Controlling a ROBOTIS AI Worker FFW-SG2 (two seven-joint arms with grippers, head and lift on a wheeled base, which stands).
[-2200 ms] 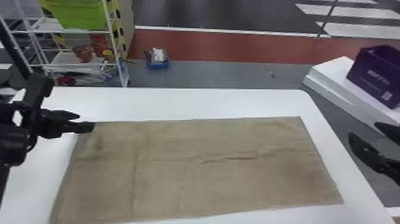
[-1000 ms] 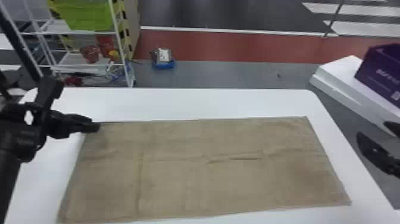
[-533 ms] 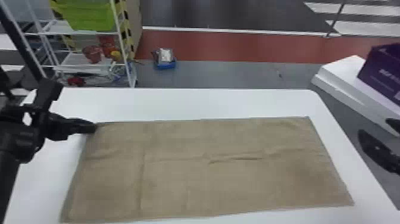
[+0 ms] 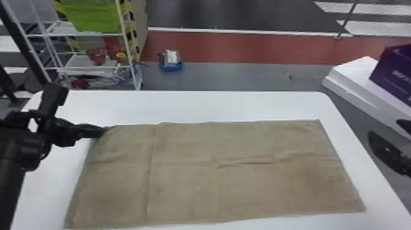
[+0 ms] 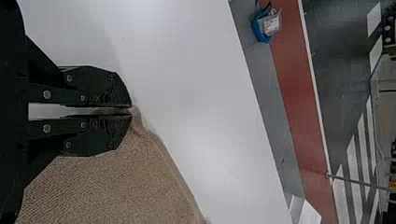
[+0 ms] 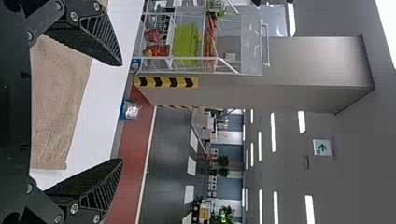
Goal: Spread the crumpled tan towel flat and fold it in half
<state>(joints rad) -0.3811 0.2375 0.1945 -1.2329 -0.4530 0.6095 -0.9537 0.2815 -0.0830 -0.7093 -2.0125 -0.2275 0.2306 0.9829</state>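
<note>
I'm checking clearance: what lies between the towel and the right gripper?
The head view shows bare white table, then some grey floor, between the towel and right gripper.

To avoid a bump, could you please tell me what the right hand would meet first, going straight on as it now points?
The way ahead of the right hand looks free, probably passing above the table, though height and depth are unclear.
</note>
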